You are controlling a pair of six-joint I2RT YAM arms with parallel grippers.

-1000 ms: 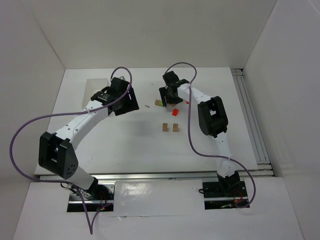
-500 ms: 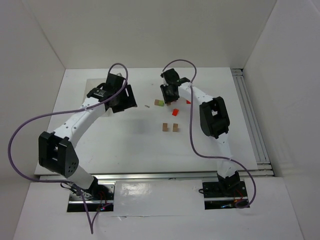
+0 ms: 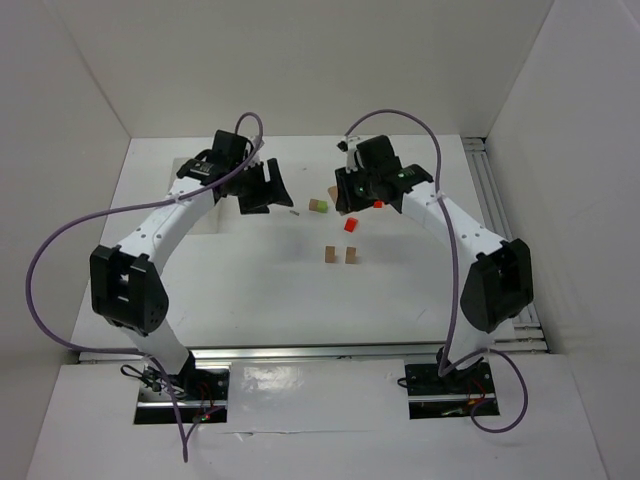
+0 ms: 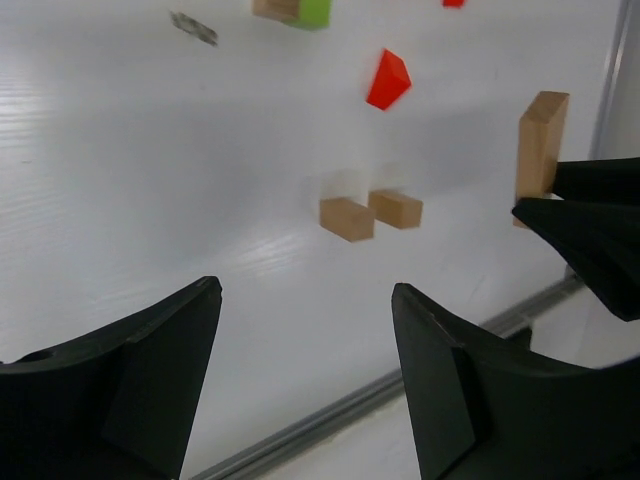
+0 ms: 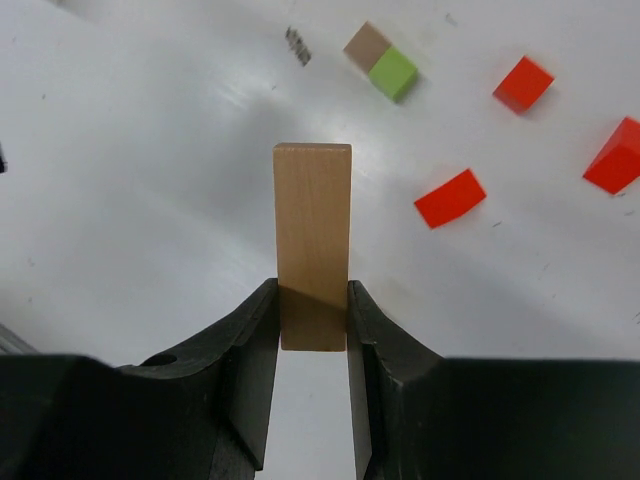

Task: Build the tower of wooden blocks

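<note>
**A:** What does the right gripper [image 5: 312, 300] have?

**B:** A long tan block [image 5: 312, 230], pinched by one end between jaws closed partway on its narrow faces. It hangs above the worktop [image 3: 260, 285], toward the far edge and just right of the middle, off the surface.

**A:** Which way does it point?

**B:** Its long axis runs across the fingers, with the free end out to the side toward the far edge.

**A:** And the left gripper [image 4: 305, 300]?

**B:** Wide open and empty, near the far edge, left of the middle.

**A:** What would do this step well?

**B:** My guess is to carry it over the two small tan blocks [image 4: 347, 218] near the middle. Then turn it to span both, lower slowly, and let go only once it rests.
</note>
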